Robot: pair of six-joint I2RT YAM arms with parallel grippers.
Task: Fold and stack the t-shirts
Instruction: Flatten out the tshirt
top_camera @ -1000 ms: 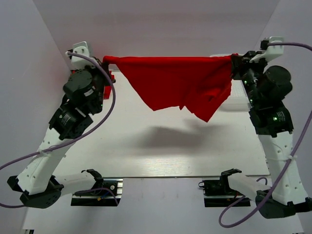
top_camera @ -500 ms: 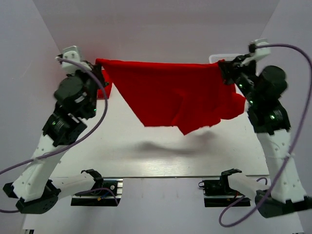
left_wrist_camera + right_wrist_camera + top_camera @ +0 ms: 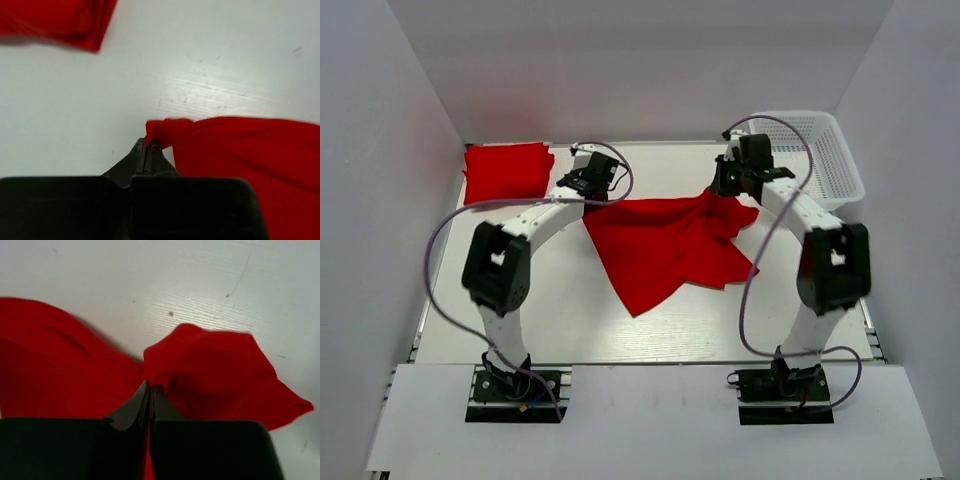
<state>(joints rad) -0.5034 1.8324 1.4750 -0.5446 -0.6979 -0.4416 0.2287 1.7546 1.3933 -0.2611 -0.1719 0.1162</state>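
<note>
Table (image 3: 650,330): loose t-shirt (image 3: 660,245) crumpled at centre, spanning both grippers. White mesh basket (image 3: 845,160) far right, apart from it. Folded t-shirt (image 3: 505,172) far left. Left gripper (image 3: 148,145) pinches its left corner; right gripper (image 3: 149,385) is clamped on its right edge.

Matt red cloth t-shirts (image 3: 660,250), smooth white grained table (image 3: 550,300), plastic mesh basket (image 3: 840,165)

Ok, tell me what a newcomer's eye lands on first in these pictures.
The bright red t-shirt lying rumpled across the middle of the white table catches the eye first. Its far edge is pinched at either end by the left pincer and the right pincer, both shut on the cloth. Next come the folded red shirt in the far left corner and the white mesh basket at the far right.
</note>
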